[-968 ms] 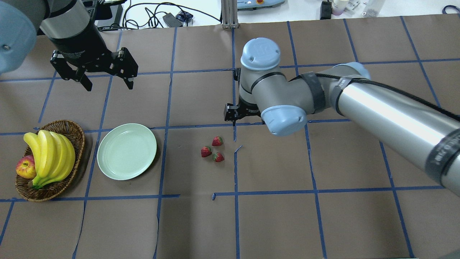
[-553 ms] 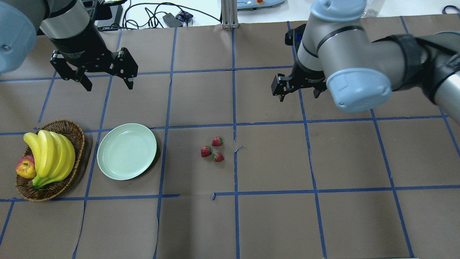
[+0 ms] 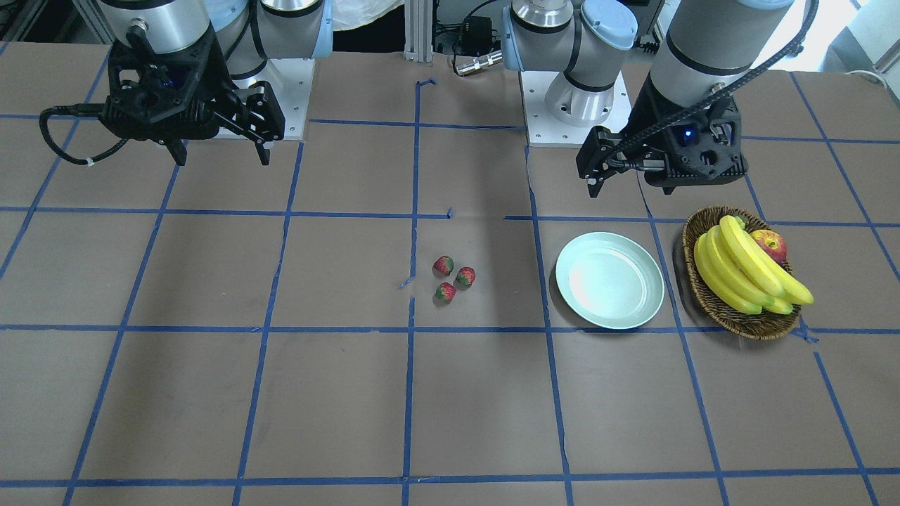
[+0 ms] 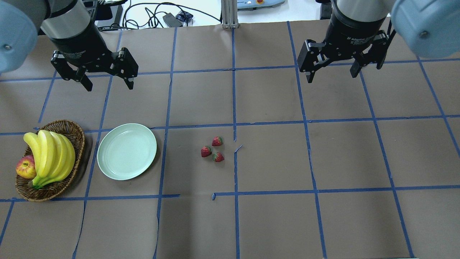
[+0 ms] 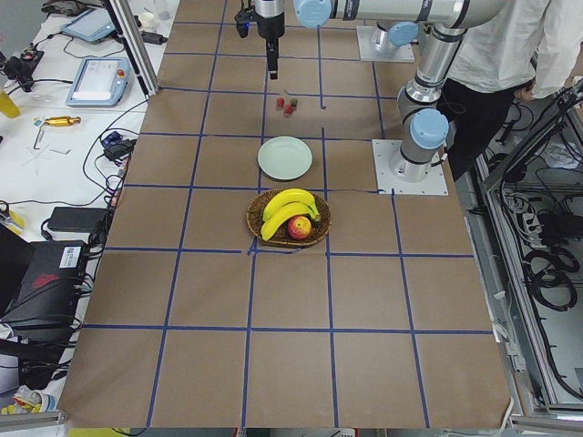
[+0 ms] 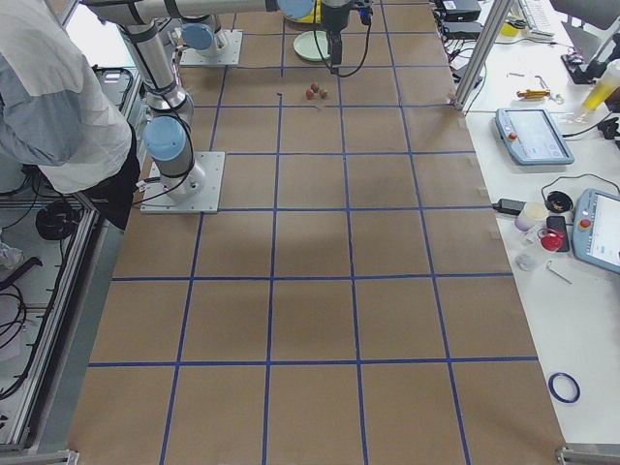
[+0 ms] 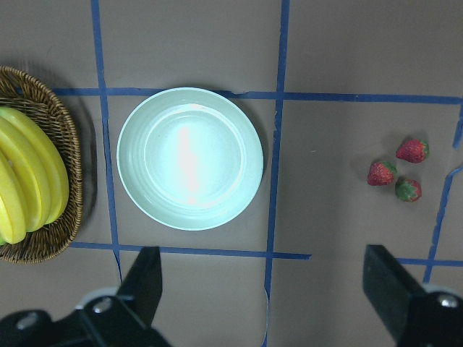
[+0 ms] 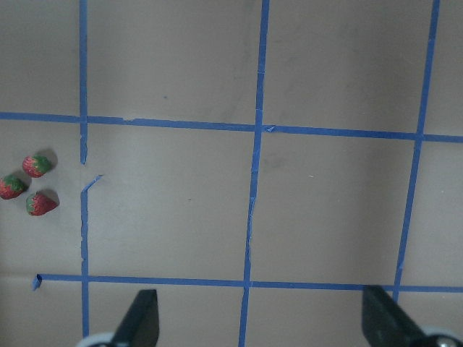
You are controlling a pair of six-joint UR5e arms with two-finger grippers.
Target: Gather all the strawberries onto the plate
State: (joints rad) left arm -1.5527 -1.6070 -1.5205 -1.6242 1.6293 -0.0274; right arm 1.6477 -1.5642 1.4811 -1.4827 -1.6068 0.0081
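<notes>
Two grippers hang above the bench (image 4: 273,216), neither holding nor touching anything. The left gripper (image 4: 109,84) has its fingers spread wide, and the right gripper (image 4: 331,76) is spread just as wide, both pointing down at the brown paper and its blue tape lines.

Closest to the left gripper is the plate (image 4: 127,151), pale mint and glossy. In the left wrist view it lies ahead of that gripper's two dark fingers (image 7: 148,278). Just beside the plate, on the side away from the right gripper, sits a brown wicker basket (image 4: 77,129). It holds a bunch of yellow bananas (image 4: 50,154) and a red-yellow apple (image 4: 25,167) tucked against them.

All three strawberries (image 4: 206,151) lie in a tight cluster on the bare bench, outside the plate and near it on the side away from the basket. They rest well apart from both grippers, roughly midway between them across the bench. In the right wrist view they sit at the far left edge.
</notes>
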